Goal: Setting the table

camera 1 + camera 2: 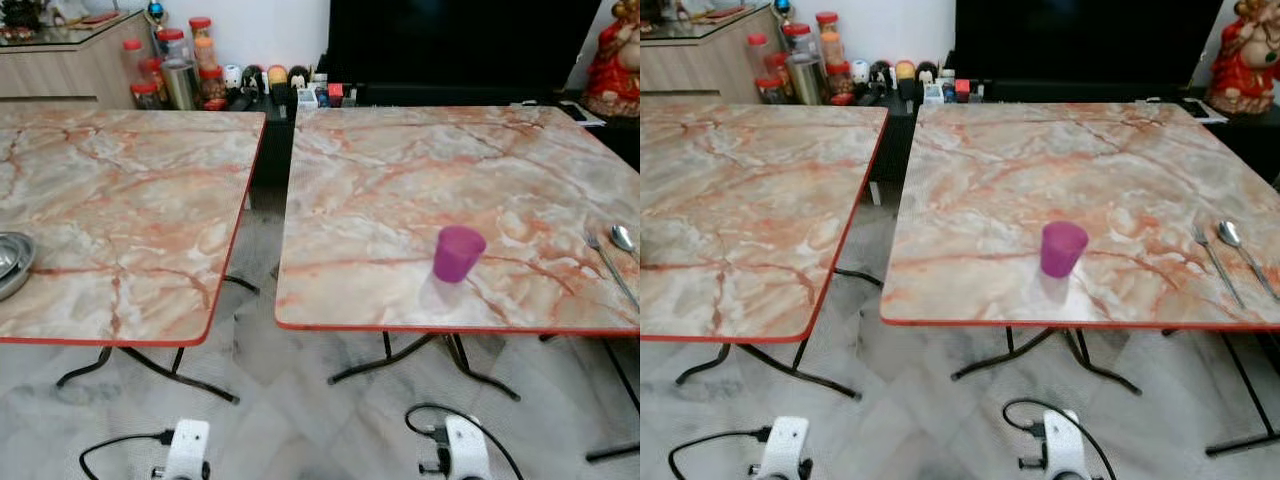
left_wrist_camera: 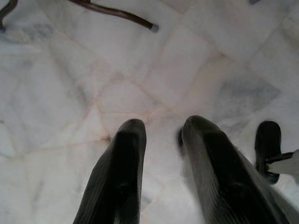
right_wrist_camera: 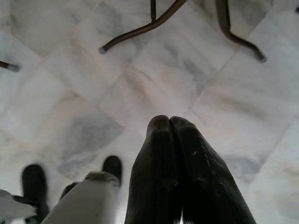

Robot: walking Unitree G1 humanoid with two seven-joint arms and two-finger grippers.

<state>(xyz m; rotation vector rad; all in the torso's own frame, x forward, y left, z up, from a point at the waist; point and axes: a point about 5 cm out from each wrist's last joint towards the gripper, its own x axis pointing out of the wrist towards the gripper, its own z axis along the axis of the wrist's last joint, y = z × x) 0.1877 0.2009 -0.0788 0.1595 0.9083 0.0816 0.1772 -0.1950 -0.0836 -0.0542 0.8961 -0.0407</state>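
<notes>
both arms hang low over the marble floor [image 2: 70, 93], the left gripper [image 2: 161, 128] with fingers apart, the right gripper [image 3: 169, 122] with fingers pressed together, well below the purple cup [image 1: 457, 252] at lower centre of the right table [image 1: 400, 190], fork [image 1: 608, 262] and spoon [image 1: 623, 238] at far right.

A floor gap separates the 2 counters; the right counter [image 1: 400, 180] lies mostly bare around the purple cup [image 1: 457, 252], with fork [image 1: 605, 262] and spoon [image 1: 623, 238] near its right edge.
</notes>
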